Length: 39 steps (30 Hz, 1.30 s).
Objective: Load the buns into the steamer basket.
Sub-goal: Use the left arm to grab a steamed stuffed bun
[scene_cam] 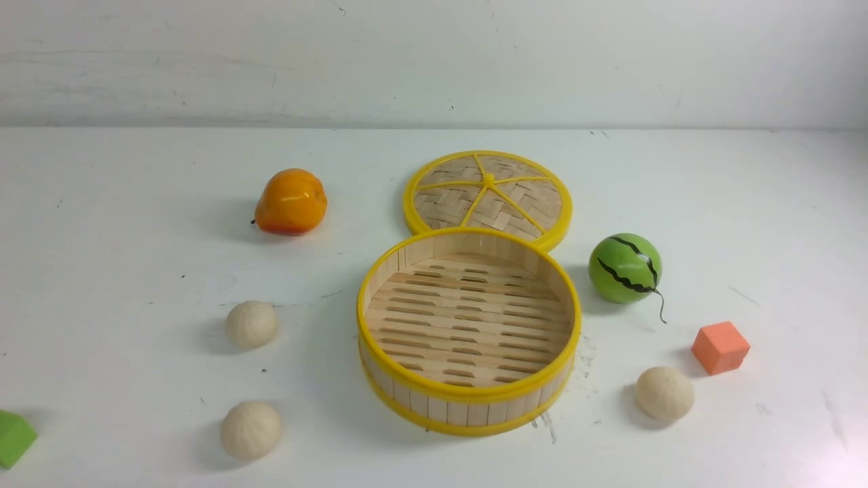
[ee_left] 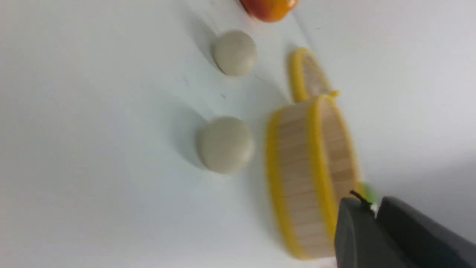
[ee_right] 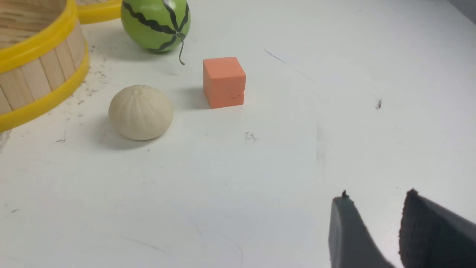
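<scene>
The steamer basket (scene_cam: 468, 407) stood upright on the white table (scene_cam: 122, 271), ahead of both pincers. Seen from the left pincer (ee_left: 370, 203), its slat wall rose close in front of the fingertips. Its woven lid (scene_cam: 488, 196) lay flat behind it, farther from the pincers and touching its rim. The watermelon ball (scene_cam: 624, 268) sat on the right pincer's side of the basket and the orange fruit (scene_cam: 291, 202) far out on the left pincer's side. All three buns lay on the table outside the basket. Two (scene_cam: 251, 324) (scene_cam: 250, 429) were on the left pincer's side. One (scene_cam: 664, 393) was ahead of the right pincer (ee_right: 377, 195), well apart from it, with the orange cube (scene_cam: 720, 347) just beyond. A green block (scene_cam: 13, 437) lay at the far left edge. The right pincer was released, its fingers parted around nothing. The left pincer's tips were nearly together, with nothing between them.
</scene>
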Each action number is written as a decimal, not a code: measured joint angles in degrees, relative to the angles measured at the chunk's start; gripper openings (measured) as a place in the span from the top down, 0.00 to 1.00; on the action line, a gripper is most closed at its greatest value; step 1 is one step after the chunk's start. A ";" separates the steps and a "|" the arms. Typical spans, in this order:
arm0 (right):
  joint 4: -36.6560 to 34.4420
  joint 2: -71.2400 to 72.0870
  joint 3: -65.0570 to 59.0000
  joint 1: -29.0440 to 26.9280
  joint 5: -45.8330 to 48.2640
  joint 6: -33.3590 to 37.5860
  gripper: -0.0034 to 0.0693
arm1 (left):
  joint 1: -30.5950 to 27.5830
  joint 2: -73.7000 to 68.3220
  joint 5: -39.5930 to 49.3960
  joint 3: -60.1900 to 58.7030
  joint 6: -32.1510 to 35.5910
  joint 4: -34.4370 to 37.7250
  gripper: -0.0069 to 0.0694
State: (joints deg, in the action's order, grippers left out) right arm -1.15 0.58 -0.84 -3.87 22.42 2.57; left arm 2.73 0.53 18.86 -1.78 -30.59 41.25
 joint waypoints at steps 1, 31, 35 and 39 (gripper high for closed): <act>0.00 0.00 0.00 0.00 0.00 0.00 0.65 | 0.00 0.00 0.00 0.00 -0.36 1.01 0.81; 0.00 0.00 0.00 0.00 0.00 0.00 0.63 | 0.04 -34.66 43.84 46.61 25.48 -36.44 0.93; 0.00 0.00 0.00 0.00 0.00 0.00 0.63 | 2.54 -42.43 46.70 52.47 24.96 -41.61 0.93; 0.00 0.00 0.00 0.00 0.00 0.00 0.63 | 7.77 -51.35 47.49 58.26 24.95 -42.85 0.93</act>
State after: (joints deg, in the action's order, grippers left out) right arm -1.15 0.58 -0.84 -3.87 22.42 2.57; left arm 10.50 -50.82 66.36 56.48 -5.65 -1.61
